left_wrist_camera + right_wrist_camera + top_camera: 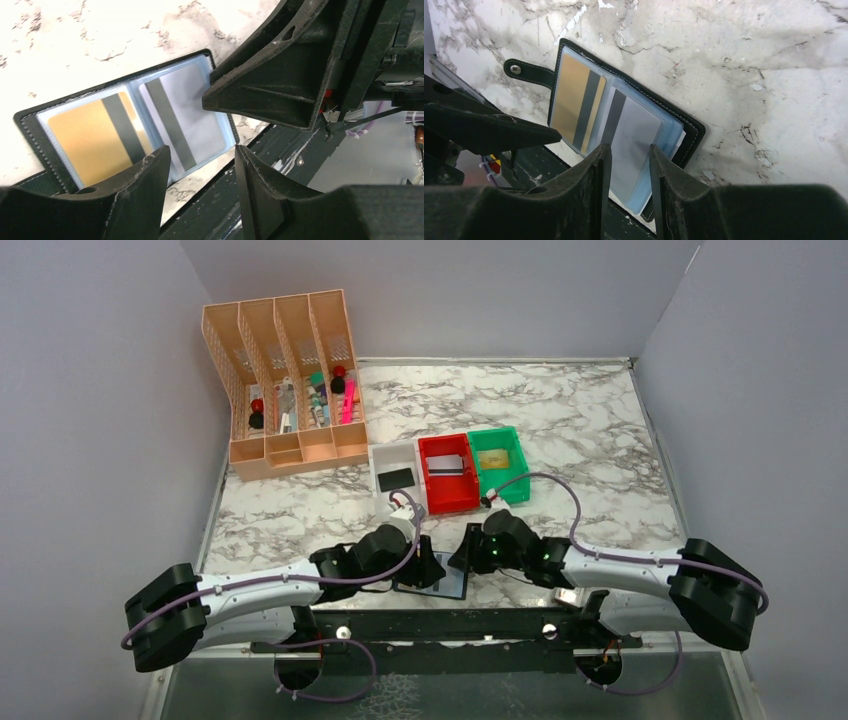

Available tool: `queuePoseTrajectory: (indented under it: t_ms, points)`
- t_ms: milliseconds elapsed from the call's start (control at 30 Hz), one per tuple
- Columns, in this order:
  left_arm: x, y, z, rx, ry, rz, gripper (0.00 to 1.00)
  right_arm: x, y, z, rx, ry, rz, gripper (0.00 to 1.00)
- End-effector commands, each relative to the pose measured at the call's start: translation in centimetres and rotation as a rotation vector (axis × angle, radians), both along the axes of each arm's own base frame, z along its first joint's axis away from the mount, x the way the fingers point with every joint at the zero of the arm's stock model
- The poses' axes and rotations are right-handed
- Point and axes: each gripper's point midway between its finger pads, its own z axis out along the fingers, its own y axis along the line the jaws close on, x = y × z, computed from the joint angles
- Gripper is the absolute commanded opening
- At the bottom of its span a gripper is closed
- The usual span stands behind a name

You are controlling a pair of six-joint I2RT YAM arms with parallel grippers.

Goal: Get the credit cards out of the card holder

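Card holder: a flat black folding card holder (669,132) with shiny blue see-through pockets lies open at the near edge of the marble table (600,440), between both grippers.
Cards: a gold plastic card (80,140) and a grey plastic card (195,115) sit in its pockets, dark stripes up.
Left gripper: the left gripper (202,155) hangs just above the holder, jaws apart and holding nothing.
Right gripper: the right gripper (629,150) has its jaws a little apart. The grey card's near end shows in the gap. I think it is lining up to pinch that card.
Right wrist view only: the holder's black snap tab (526,72).
Top view only: a white bin (380,455), a red bin (447,502) and a green bin (500,490) sit farther back. Each has a card-like thing inside, so they are likely homes for the cards.
Farthest: a peach desk sorter (285,385).
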Motion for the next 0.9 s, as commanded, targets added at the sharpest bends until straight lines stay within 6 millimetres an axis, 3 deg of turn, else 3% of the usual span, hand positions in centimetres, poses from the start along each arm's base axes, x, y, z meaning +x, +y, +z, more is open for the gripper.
queuePoseTrajectory:
  t_ms: [0,333,667,867]
  points:
    - [0.2,1.3,-1.0,0.036,-0.001,0.049,0.54,-0.6,1.3,-0.3,0.022,0.023,0.061,0.38]
    - [0.1,1.3,-1.9,0.056,0.014,0.047,0.57,-0.9,1.6,-1.7,-0.007,0.061,0.074,0.37]
    - [0.3,1.0,-2.3,0.06,0.014,0.05,0.57,-0.5,2.0,1.8,0.046,-0.031,0.117,0.37]
    - [0.5,0.9,-2.3,0.068,0.012,0.051,0.57,-1.3,3.0,0.2,0.054,0.023,0.167,0.37]
